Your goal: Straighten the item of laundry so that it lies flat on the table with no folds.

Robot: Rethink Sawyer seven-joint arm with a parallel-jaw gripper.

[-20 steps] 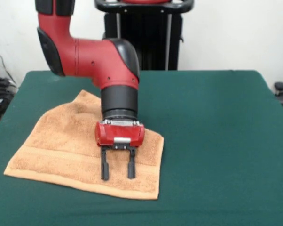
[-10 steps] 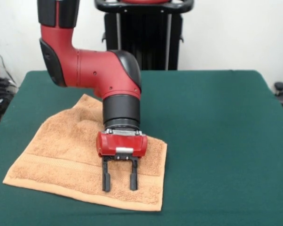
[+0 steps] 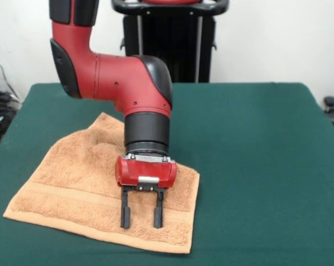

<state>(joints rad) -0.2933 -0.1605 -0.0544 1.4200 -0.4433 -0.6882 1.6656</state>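
Observation:
The orange-tan towel lies spread on the dark green table, on the left side of the front view. It looks mostly flat, with a woven band near its front hem and a slight rumple near its far corner. My gripper slants down toward the front over the towel's front right part. Its two black fingers are apart and hold nothing. Their tips touch or nearly touch the cloth near the front hem. The red arm hides part of the towel's middle.
The robot's black pedestal stands at the table's far side. Green table surface extends to the right of the towel. The table's front edge is close below the towel's hem.
The gripper has moved slightly toward the front and right, staying open. The towel's front right corner has shifted forward and right with it, spreading the cloth a little more.

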